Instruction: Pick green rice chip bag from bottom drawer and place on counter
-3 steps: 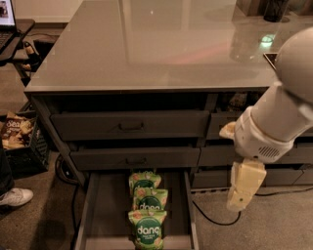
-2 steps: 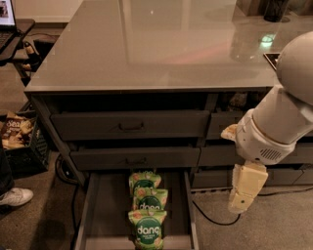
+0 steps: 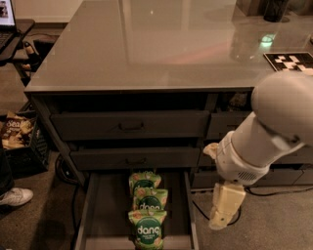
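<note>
Three green rice chip bags lie in a row in the open bottom drawer: a near one, a middle one and a far one. Each is light green with a dark green circle; the near one shows "dang". My gripper hangs on the white arm to the right of the drawer, above the floor, apart from the bags. The glossy grey counter tops the cabinet.
Two shut drawers with handles sit above the open one. A black-and-white marker and dark objects are on the counter's far right. A crate with a brown bag and a shoe are at left. Cables lie on the floor.
The arm and gripper have shifted slightly to the left and down. The bags and drawer have not moved.
</note>
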Motion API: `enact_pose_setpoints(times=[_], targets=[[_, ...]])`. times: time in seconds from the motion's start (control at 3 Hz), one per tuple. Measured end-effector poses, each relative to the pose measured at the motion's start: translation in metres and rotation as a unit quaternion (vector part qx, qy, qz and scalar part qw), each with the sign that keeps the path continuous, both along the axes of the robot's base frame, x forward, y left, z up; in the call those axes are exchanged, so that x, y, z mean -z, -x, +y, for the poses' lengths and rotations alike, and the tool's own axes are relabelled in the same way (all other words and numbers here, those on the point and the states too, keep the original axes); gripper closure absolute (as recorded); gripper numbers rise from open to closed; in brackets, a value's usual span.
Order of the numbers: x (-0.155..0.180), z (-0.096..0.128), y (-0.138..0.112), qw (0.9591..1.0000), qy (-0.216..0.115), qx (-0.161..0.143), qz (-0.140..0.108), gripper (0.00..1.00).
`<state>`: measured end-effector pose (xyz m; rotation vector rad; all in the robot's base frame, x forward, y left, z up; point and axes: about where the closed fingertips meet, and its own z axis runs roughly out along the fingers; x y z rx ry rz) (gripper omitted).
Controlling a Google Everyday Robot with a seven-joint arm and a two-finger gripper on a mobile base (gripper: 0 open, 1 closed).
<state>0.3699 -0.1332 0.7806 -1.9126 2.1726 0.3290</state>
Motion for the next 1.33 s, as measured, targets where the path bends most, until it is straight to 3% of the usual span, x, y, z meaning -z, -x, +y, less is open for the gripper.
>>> enact_pose_setpoints(times=[0.33,0.67,1.0,1.33], targets=[[0.048,0.026,-0.012,0.9997,-0.018,-0.01,0.011,0.0],[0.107,0.046,-0.027,0.9974,-0.044,0.005,0.057,0.0],[0.107,0.046,-0.027,0.9974,-0.044,0.005,0.057,0.0],[0.129,0.061,-0.02,0.9967,-0.061,-0.006,0.054,0.0]])
